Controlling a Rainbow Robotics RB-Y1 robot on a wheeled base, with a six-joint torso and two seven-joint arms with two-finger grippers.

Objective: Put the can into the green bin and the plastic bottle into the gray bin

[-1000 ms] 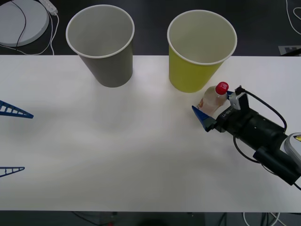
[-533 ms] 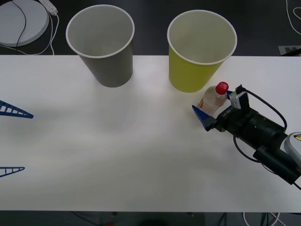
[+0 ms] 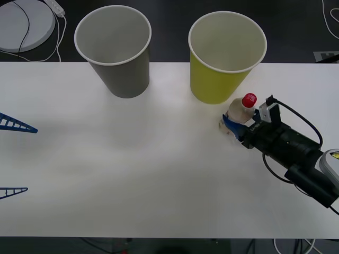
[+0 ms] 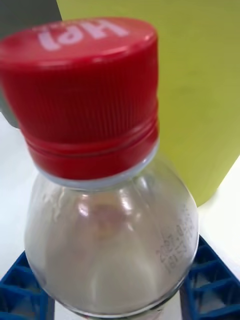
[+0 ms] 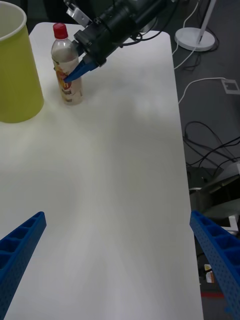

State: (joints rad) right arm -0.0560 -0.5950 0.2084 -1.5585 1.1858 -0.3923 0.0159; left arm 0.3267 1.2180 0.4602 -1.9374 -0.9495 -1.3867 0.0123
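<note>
Front view: the plastic bottle point(image 3: 238, 112) is seen upright on the white table point(image 3: 132, 174), just beside the green bin point(image 3: 225, 58) at its right-front; the right gripper point(image 3: 237, 123) is clamped on the bottle body, blue fingers pressed to both sides. The gray bin point(image 3: 114, 50) is set well to the left of the green one. The left gripper point(image 3: 11, 157) is parked at the left edge, fingers spread wide. Right wrist view: red cap point(image 4: 82, 95) and clear shoulder are seen close up, blue pads point(image 4: 207, 282) tight against the bottle (green bin wall just behind). Left wrist view: the bottle is seen standing by the green bin, pinched at label height.
</note>
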